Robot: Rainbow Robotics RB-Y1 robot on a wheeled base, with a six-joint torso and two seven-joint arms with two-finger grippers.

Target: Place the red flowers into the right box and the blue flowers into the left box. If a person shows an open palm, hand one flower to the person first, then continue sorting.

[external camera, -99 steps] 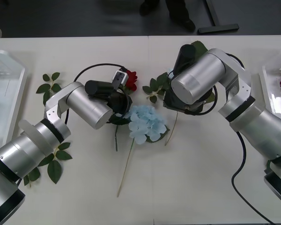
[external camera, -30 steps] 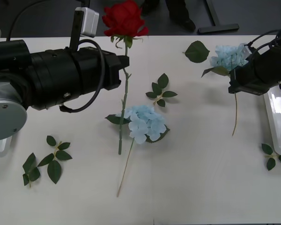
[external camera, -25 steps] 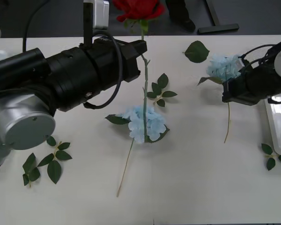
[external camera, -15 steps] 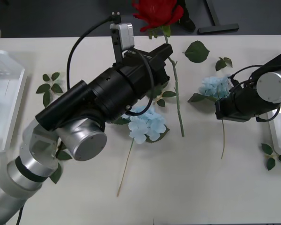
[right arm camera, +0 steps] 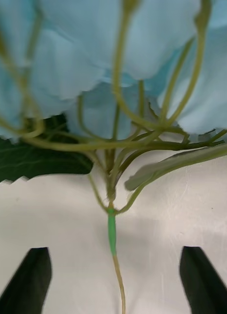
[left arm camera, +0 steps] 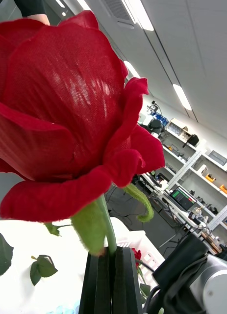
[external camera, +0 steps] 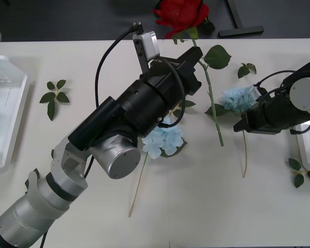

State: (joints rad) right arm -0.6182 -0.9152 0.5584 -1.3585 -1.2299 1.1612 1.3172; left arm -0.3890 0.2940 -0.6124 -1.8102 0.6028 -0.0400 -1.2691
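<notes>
Red rose (external camera: 180, 14) clamped just under the bloom by your left gripper (external camera: 192, 56), lifted mid-table | right gripper (external camera: 246, 124) open around blue hydrangea's stem, its fingers (right arm camera: 30, 279) not pinching it | step: carrying | next: rose to right box (external camera: 307, 135).

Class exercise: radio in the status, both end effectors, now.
Left end effector shut on red rose, lifted. Right end effector open around blue flower stem.

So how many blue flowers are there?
2. One blue flower lies mid-table, partly under the left arm. The other blue flower is at the right gripper. More could be hidden behind the arms.
</notes>
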